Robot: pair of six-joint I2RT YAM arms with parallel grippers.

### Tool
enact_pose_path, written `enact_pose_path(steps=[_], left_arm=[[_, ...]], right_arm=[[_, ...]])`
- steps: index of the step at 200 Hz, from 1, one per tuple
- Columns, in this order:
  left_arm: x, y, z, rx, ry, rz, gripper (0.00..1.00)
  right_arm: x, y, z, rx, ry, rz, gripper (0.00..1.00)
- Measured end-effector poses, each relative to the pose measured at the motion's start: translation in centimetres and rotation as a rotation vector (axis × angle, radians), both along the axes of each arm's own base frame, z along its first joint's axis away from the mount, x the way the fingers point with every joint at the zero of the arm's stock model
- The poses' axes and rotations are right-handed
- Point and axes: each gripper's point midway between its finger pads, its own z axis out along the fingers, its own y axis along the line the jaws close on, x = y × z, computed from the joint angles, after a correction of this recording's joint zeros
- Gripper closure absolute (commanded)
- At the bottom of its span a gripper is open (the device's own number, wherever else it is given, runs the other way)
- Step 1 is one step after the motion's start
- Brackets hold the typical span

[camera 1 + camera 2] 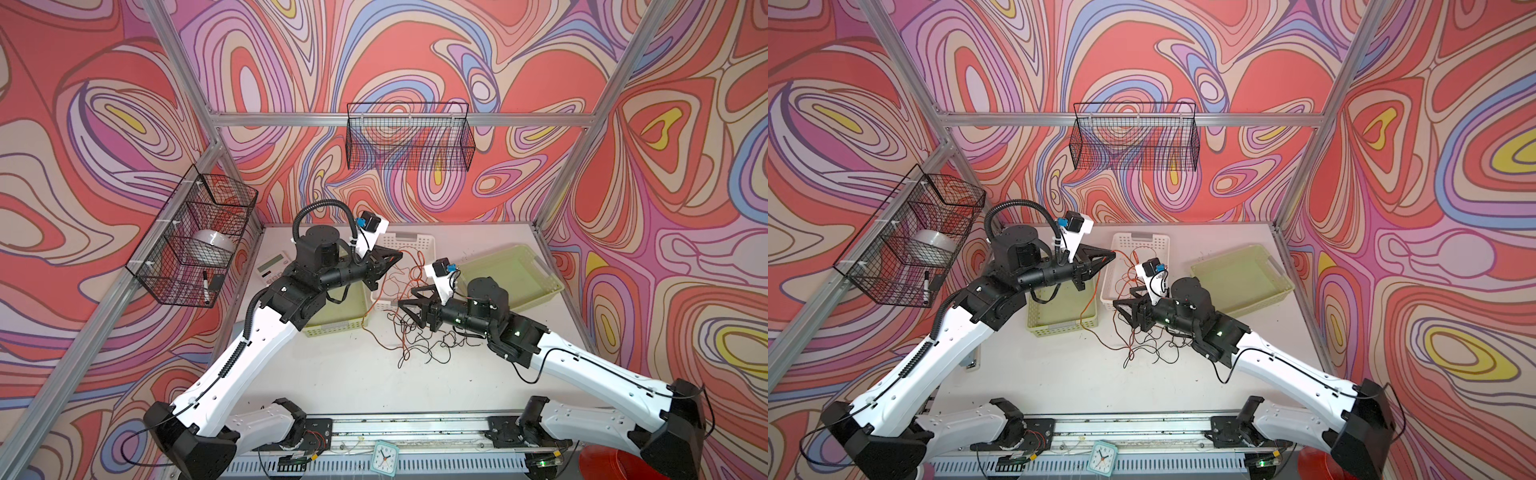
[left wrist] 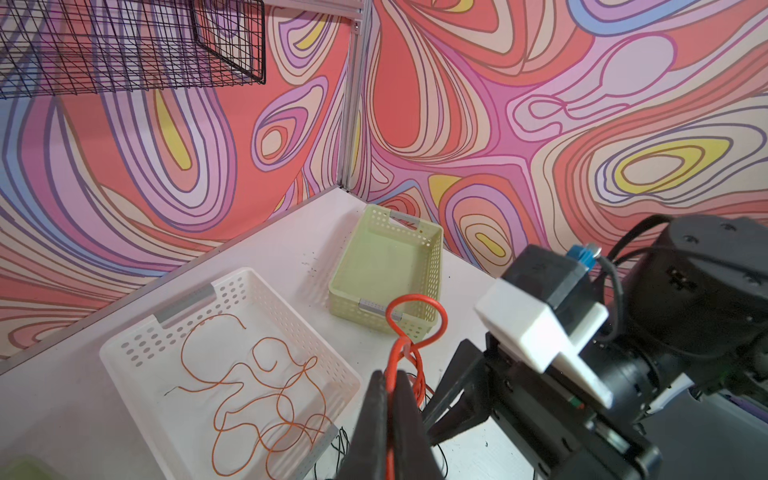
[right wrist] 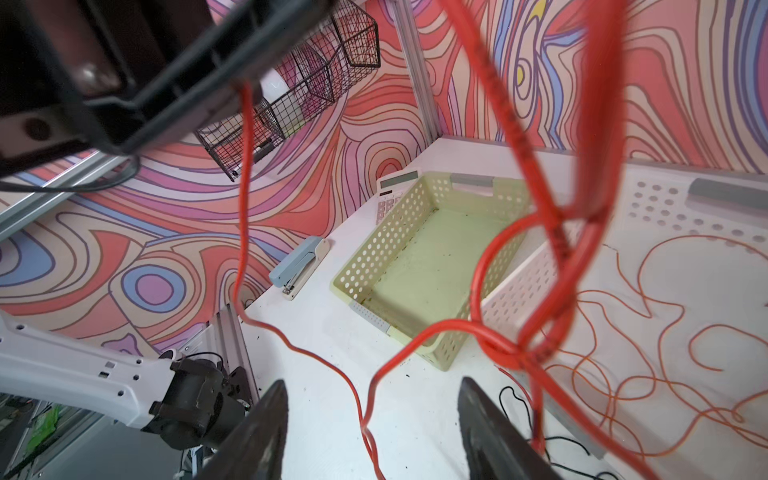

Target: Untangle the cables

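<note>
Left gripper (image 2: 389, 380) is pinched shut on an orange cable (image 2: 402, 345), held up off the table (image 1: 345, 374). A loop of it sticks out past the tips and the rest drops toward the pile. Right gripper (image 3: 372, 399) has its jaws wide with nothing clamped; the orange strand hangs in front of it and 1 run passes between the fingers untouched.

The other cables (image 1: 419, 336) are an orange, red-brown and black tangle on the table, just under the right gripper and beside the white basket (image 1: 405, 237). At least 2 thin orange wires lie loose inside that basket, apart from the pile.

Handling:
- **Weight and stiffness:** light and flexible, stiff enough to hold a small loop, but longer runs sag when lifted.
- **Grip:** the insulation looks smooth and likely slips through a loose pinch.
- **Fragility:** not fragile, but a hard yank would tighten the crossings.

A snarl (image 3: 511, 353) sits where the hanging runs cross. It is too blurred to say whether it is a knot or just a twist.

Best hold, in my judgement, is the right gripper on 1 single run just beside that snarl. Use a narrow pinch across the wire, pulling away from the left grip. Avoid taking 2 strands together.
</note>
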Motion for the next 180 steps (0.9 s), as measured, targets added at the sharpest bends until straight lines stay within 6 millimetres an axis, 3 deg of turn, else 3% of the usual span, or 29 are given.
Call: enact_pose_path(steps=[13,31,40,56,72,105,139,158,180], left_arm=[[0.1,0.0,0.1,0.0,-0.005,0.01,1.0],[0.4,0.2,0.0,0.005,-0.008,0.029,1.0],[0.6,0.3,0.0,0.008,-0.01,0.043,1.0],[1.0,0.7,0.0,0.023,-0.013,0.076,1.0],[1.2,1.4,0.1,0.038,-0.008,0.106,1.0],[1.9,5.0,0.0,0.063,0.018,0.208,1.0],[1.3,9.4,1.0,0.071,0.006,0.319,1.0],[0.6,10.9,1.7,0.064,-0.009,0.354,1.0],[0.0,11.2,1.7,0.069,-0.005,0.355,1.0]], right_arm=[[0.3,1.0,-1.1,-0.005,0.021,0.006,0.44],[0.4,2.3,-2.9,-0.025,0.057,0.032,0.85],[0.3,2.6,-3.6,-0.032,0.077,0.037,1.0],[0.1,2.1,-4.4,-0.038,0.094,0.021,1.0],[-0.2,0.2,-5.2,-0.041,0.099,-0.04,1.0],[0.7,-6.2,-6.9,-0.029,0.156,-0.252,1.0],[2.2,-14.7,-11.9,-0.067,0.316,-0.544,1.0],[2.1,-17.4,-13.3,-0.107,0.367,-0.635,1.0],[1.9,-19.0,-13.1,-0.144,0.37,-0.685,1.0]])
